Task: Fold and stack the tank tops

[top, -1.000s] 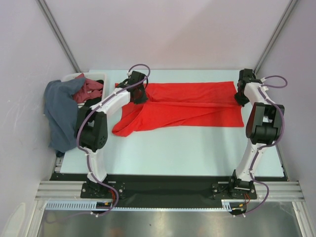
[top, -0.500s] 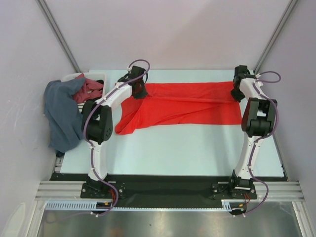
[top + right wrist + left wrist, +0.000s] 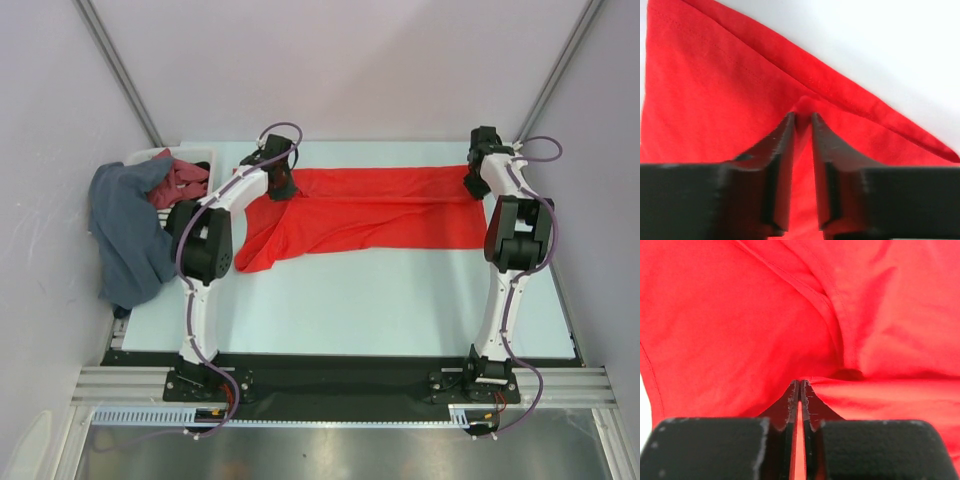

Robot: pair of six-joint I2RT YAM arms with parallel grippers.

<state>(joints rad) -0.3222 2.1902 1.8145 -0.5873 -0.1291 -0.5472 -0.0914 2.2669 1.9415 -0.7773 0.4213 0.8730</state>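
The red tank top (image 3: 380, 210) lies stretched flat across the far half of the table, with its left end drooping toward me. My left gripper (image 3: 283, 185) is in from its far left corner, shut on a pinch of the red cloth (image 3: 740, 315), the jaws (image 3: 799, 382) nearly touching. At the far right corner my right gripper (image 3: 478, 180) has its jaws (image 3: 802, 116) a little apart, and a small fold of the red cloth (image 3: 715, 90) stands between the tips. A dark blue-grey top (image 3: 125, 230) hangs over the white basket's left side.
The white basket (image 3: 197, 153) stands at the table's far left corner with maroon cloth (image 3: 185, 180) inside it. Bare pale table (image 3: 380, 300) lies between the red top and the arm bases. Purple walls close in on the left, right and back.
Both grippers have carried the red top's held fold toward the back of the table, pulling it straighter. The right jaws have parted slightly; the left jaws still pinch the cloth.
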